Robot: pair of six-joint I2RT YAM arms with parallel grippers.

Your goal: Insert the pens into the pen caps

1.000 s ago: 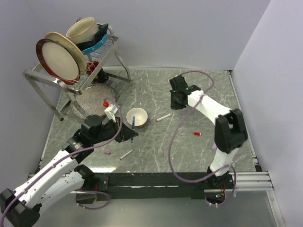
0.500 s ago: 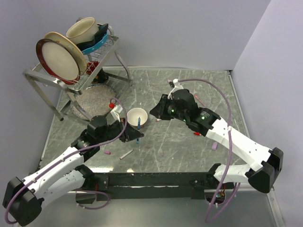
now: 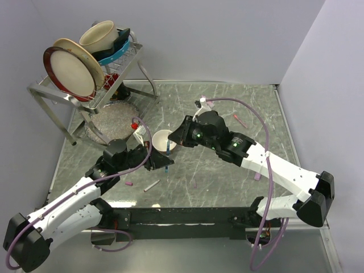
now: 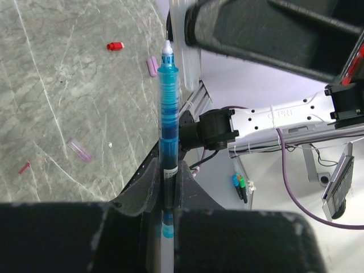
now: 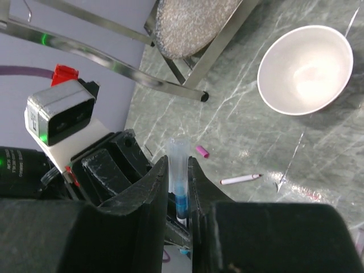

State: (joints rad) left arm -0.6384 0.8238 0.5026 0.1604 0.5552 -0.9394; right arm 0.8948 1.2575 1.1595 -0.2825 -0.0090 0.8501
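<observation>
Left gripper sits at the bowl's (image 3: 161, 138) 5 o'clock, right one at its 3 o'clock. Left gripper (image 4: 169, 176) is clamped on a blue pen (image 4: 168, 102), tip up; right gripper (image 5: 178, 187) pinches a see-through cap (image 5: 178, 162). Capping step, I'd say. Next needs careful lining-up.

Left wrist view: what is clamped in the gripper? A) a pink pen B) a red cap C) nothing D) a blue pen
D: the left gripper is shut on a blue pen, whose barrel and white tip stick out beyond it.
</observation>
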